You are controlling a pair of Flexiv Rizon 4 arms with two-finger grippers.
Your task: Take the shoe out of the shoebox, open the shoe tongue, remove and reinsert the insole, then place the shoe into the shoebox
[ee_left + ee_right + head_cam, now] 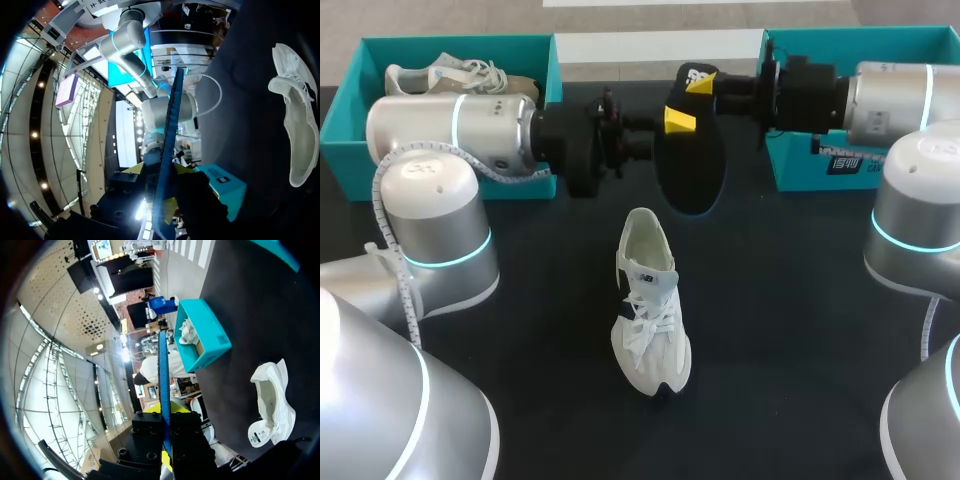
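Writing: insole (690,170) has white print at its far end. Sneaker (650,305) has a small dark logo tab (656,279) on the tongue. Right shoebox (790,170) has a label (847,165) on its near wall. Text on all three too small to make out.

Sneaker: white, sole down, mid-table on the dark table (790,330). Long axis near–far, toe twd near edge, heel + open collar twd far side. Nothing touches it.

Insole: black w/ blue edge, held off the table, just far of the sneaker's heel, btwn the 2 boxes. Long axis also near–far in head view, flat face twd camera, printed end far. Left gripper (678,122) comes in from the left, clenched on the insole approx mid-length. Right gripper (700,82) comes in from the right, clenched on the printed end. In each wrist view the insole shows edge-on, running straight out from that arm's own claw.

Left shoebox (350,110): teal, far left, holds a second sneaker (445,77), long axis left–right. Right shoebox: teal, far right.
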